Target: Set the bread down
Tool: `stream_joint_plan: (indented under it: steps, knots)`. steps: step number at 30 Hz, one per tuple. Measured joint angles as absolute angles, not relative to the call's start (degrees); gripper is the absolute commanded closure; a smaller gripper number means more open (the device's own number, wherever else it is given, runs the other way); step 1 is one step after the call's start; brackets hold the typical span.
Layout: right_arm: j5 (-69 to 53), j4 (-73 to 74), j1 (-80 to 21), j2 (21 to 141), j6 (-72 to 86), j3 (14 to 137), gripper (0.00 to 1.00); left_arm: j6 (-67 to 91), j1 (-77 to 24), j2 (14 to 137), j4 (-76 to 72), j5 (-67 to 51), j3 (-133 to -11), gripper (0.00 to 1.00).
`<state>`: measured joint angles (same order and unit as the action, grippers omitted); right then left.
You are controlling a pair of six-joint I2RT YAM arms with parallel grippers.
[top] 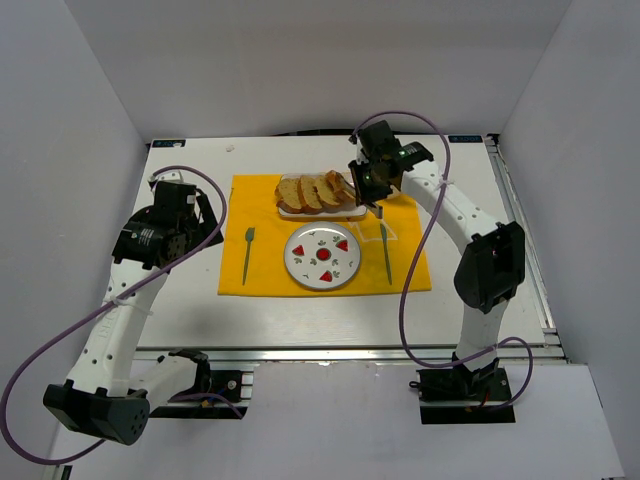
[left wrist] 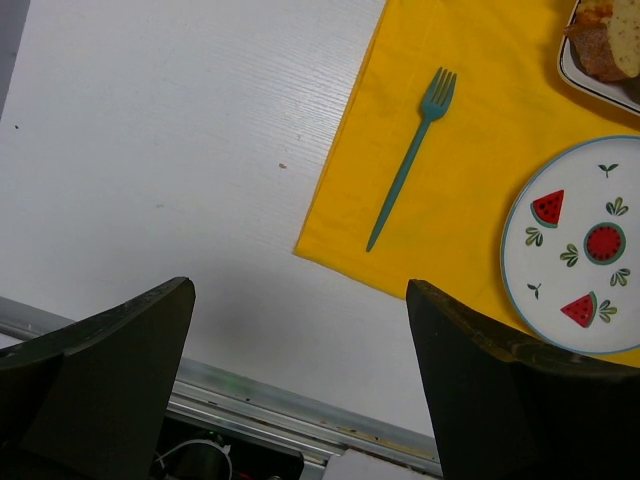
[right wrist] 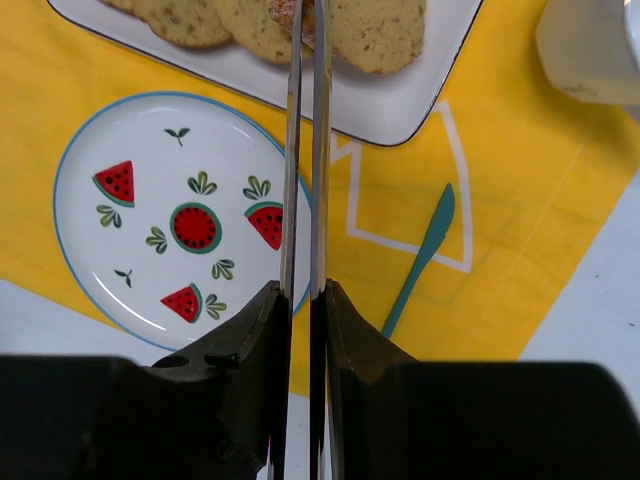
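Pinching the bread (right wrist: pixel 372 35) by its crust, apparently, with the right hand (right wrist: pixel 305 20) narrowed to a slit. Lying among other slices (right wrist: pixel 190 20) on the white tray (right wrist: pixel 400 110), just beside the watermelon plate (right wrist: pixel 120 130), the likely destination. Holding the left hand (left wrist: pixel 298 290) spread wide over bare table (left wrist: pixel 150 120), clear of the work.

Your left arm (top: pixel 115 330), right arm (top: pixel 450 205): white links, black joints, one purple cable (top: pixel 401 300) each. Left fingers (left wrist: pixel 110 370): broad dark wedges. Right fingers (right wrist: pixel 292 150): thin metal blades.
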<state>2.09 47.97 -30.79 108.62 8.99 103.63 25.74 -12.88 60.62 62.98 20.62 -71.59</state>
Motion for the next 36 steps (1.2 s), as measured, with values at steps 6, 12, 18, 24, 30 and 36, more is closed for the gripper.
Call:
stream_joint_plan:
  steps: [6,12,18,24,30,36]
  knots:
    - [3.8,49.0,-30.7,107.7,8.9,106.5,1.0,25.7,-12.9,60.6,63.0,20.6,-71.6,0.02]
    - [4.8,52.2,-30.7,104.7,8.7,106.5,1.0,25.7,-12.9,60.6,62.8,20.6,-71.6,0.02]
    - [3.0,56.6,-31.2,98.0,9.0,106.5,1.0,25.7,-12.9,60.6,62.1,20.6,-71.6,0.02]
    - [2.6,58.6,-39.1,89.2,12.2,103.1,1.0,25.5,-12.9,60.6,61.2,20.6,-71.6,0.02]
    - [1.7,58.5,-47.4,84.9,16.9,91.2,1.0,25.5,-12.9,60.6,61.2,20.6,-71.6,0.02]
    - [3.0,56.1,-50.1,84.6,19.8,81.8,1.0,25.5,-12.9,59.3,61.4,20.6,-71.6,0.02]
